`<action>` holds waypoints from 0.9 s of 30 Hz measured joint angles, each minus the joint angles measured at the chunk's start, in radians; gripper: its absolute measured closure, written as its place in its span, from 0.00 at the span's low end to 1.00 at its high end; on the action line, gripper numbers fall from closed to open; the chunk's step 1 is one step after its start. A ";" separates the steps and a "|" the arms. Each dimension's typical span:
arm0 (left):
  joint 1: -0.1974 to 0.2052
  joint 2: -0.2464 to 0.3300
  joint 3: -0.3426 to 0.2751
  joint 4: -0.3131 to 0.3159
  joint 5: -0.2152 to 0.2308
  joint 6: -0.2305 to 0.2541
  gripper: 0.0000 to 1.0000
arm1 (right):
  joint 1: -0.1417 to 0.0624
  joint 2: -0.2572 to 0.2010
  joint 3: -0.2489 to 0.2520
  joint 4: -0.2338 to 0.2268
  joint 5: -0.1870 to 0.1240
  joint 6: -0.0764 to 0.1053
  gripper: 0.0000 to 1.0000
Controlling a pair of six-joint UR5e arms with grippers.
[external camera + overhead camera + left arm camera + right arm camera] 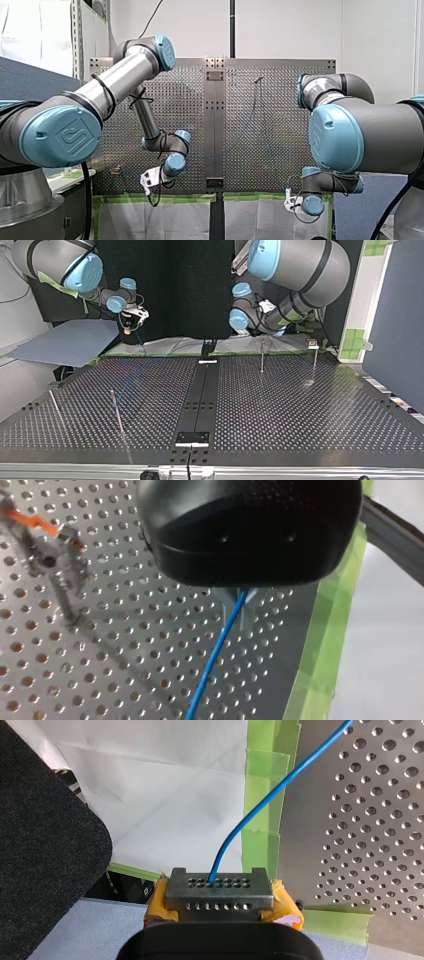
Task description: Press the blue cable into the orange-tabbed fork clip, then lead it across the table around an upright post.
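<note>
The blue cable (216,649) comes out from under my left gripper (241,600), which is shut on it just above the perforated table. The orange-tabbed fork clip (47,540) stands on the table off to one side of that gripper, apart from the cable. In the right wrist view my right gripper (219,892), with a metal block and yellow pads, is shut on the blue cable (260,805), which curves away over the table's taped edge. My left gripper (149,184) and right gripper (290,200) both hang at the table's near edge.
Thin upright posts (261,359) (315,362) stand at the top view's far right, and two more posts (118,415) (55,409) lean at its near left. Green tape (260,795) lines the table edge, with white sheeting (160,785) beyond. A black strip (200,395) runs down the middle.
</note>
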 joint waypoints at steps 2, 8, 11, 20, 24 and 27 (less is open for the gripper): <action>0.006 0.002 -0.005 -0.002 -0.005 0.005 0.94 | 0.000 0.000 0.000 0.000 0.000 0.000 1.00; 0.021 0.010 -0.018 -0.005 -0.033 0.018 0.94 | -0.001 0.000 0.000 -0.001 0.000 -0.001 1.00; 0.025 0.017 -0.019 -0.006 -0.051 0.031 0.94 | -0.001 0.000 0.000 0.000 0.000 -0.001 1.00; 0.039 0.035 -0.020 -0.014 -0.085 0.067 0.94 | -0.001 0.000 -0.001 0.000 0.000 -0.002 1.00; 0.042 0.036 -0.020 -0.022 -0.097 0.069 0.94 | -0.001 0.000 0.000 0.001 0.000 -0.002 1.00; 0.040 0.038 -0.020 -0.027 -0.107 0.069 0.94 | -0.001 0.000 0.000 0.001 0.000 -0.002 1.00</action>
